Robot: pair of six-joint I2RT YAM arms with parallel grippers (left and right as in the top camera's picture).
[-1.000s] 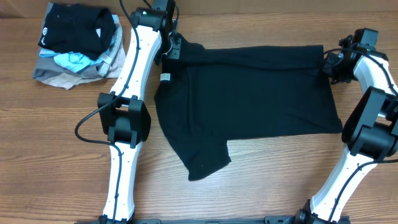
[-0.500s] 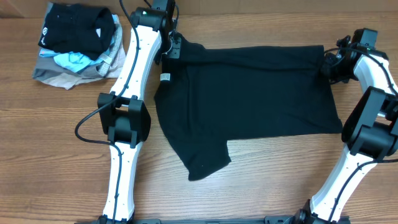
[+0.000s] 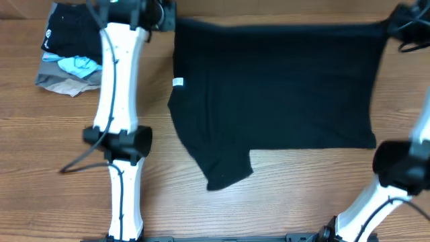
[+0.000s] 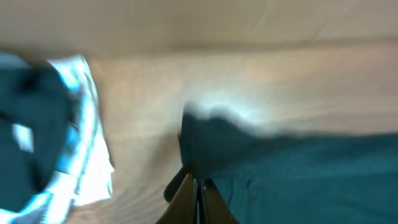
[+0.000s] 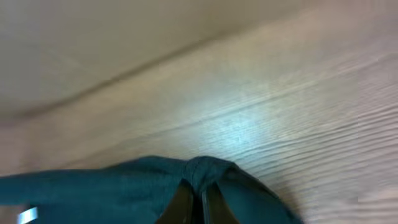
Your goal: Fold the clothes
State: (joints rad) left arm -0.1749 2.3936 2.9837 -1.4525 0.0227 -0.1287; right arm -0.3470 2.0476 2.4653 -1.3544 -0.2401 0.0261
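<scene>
At far corners, left claw [image 4: 198, 185], right claw [image 5: 200, 194] pinch clothes [image 3: 282, 87]

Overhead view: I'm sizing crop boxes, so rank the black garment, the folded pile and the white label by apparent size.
1. black garment, by far the largest.
2. folded pile, partly hidden by the left arm.
3. white label, tiny.

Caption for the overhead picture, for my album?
Left gripper and right gripper pinch the far corners of a black shirt over a wooden table.
</scene>
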